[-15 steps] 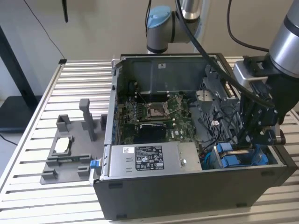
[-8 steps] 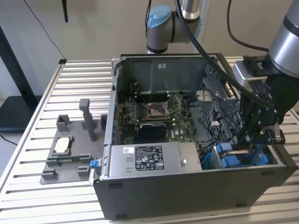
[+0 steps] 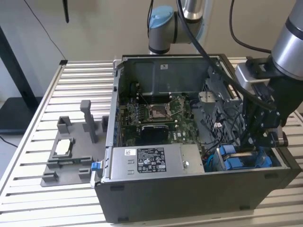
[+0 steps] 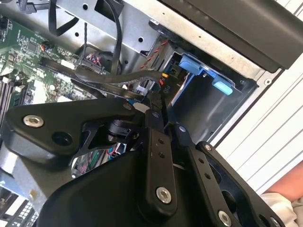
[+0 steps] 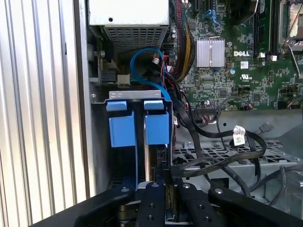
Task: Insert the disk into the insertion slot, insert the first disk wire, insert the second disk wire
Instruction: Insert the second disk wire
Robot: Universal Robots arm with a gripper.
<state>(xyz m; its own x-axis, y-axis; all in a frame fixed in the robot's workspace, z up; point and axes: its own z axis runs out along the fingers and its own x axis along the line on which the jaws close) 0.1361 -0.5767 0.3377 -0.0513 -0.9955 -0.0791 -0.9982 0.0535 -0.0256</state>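
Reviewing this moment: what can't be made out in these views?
- How deep the disk sits in the insertion slot: first wrist view, cage walls hide its body.
- Whether the black wires are plugged into it: both wrist views, the tool blocks that end.
- Tool tip: exterior view, lost behind the wrist mount.

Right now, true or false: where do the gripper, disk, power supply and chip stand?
1. The gripper hangs inside the case, at the exterior view's right. True.
2. The disk lies outside the case. False: its blue bracket sits in the insertion slot.
3. The power-supply box stands outside the case. False: it is inside, along the near wall.
4. A small chip rests on the grey fixture, at the exterior view's left. True.
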